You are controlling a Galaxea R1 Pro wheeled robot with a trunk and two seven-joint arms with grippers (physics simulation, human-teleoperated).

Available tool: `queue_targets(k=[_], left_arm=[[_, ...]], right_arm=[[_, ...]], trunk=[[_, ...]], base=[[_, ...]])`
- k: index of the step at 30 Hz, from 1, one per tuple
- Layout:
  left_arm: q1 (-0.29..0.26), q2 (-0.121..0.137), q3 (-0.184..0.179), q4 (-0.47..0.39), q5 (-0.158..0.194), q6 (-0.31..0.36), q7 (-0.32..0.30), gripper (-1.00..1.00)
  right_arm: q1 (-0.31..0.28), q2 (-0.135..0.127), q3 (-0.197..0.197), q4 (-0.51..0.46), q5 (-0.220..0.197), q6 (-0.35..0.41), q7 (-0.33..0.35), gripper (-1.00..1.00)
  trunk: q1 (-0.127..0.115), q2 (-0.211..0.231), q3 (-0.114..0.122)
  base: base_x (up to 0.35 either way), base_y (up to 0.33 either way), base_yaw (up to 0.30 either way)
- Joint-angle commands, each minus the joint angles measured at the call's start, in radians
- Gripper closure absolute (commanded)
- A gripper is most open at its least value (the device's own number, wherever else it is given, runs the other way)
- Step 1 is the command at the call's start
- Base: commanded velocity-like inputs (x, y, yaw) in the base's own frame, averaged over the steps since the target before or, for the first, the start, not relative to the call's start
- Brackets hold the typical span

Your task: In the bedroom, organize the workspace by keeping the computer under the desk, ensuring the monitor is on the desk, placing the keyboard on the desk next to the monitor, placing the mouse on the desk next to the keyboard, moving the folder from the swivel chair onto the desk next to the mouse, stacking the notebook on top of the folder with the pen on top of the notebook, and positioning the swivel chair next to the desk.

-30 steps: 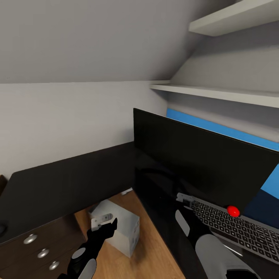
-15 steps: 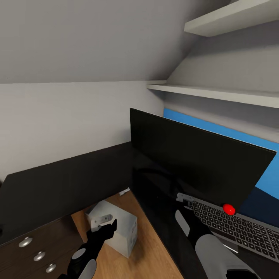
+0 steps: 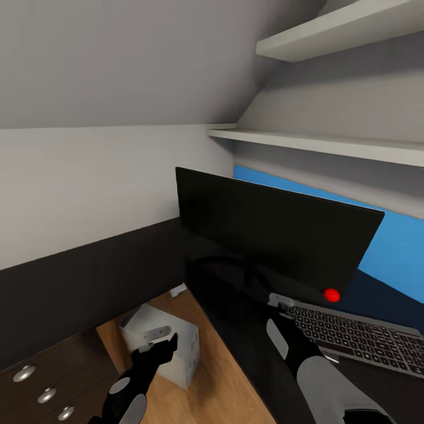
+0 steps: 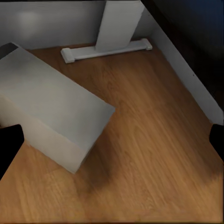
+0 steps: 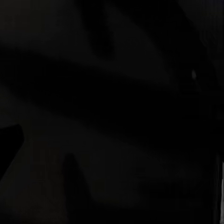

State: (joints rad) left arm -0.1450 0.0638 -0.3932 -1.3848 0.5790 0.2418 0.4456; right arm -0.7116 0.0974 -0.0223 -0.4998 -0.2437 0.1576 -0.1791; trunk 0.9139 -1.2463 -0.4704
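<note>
Grey walls and two pale shelves are seen above a blue panel behind the black desk. On the desk the monitor stands upright, and the keyboard lies just in front of it. A red dot is seen at the monitor's lower edge. Under the desk, on the wooden floor, the white computer is set near a white desk foot. Dark drawers with round knobs are seen at the left. The left gripper hangs over the computer with its jaws spread apart and empty. The right gripper rests above the desk beside the keyboard's end; whether its jaws are parted cannot be told.
</note>
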Motion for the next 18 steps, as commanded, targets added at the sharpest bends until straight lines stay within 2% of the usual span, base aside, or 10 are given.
queue_targets(k=[1,18], left_arm=[[-0.001,0.001,-0.003,-0.002,0.007,0.002,0.008,-1.00],[-0.001,0.001,-0.003,-0.002,0.007,0.002,0.008,-1.00]], right_arm=[[-0.001,0.001,-0.002,-0.002,-0.004,0.005,-0.003,-1.00],[0.000,0.001,-0.002,-0.002,-0.003,0.005,-0.003,-1.00]], trunk=[[0.000,-0.001,0.000],[0.000,-0.001,0.011]], base=[[-0.040,0.000,-0.210],[-0.004,0.000,-0.210]])
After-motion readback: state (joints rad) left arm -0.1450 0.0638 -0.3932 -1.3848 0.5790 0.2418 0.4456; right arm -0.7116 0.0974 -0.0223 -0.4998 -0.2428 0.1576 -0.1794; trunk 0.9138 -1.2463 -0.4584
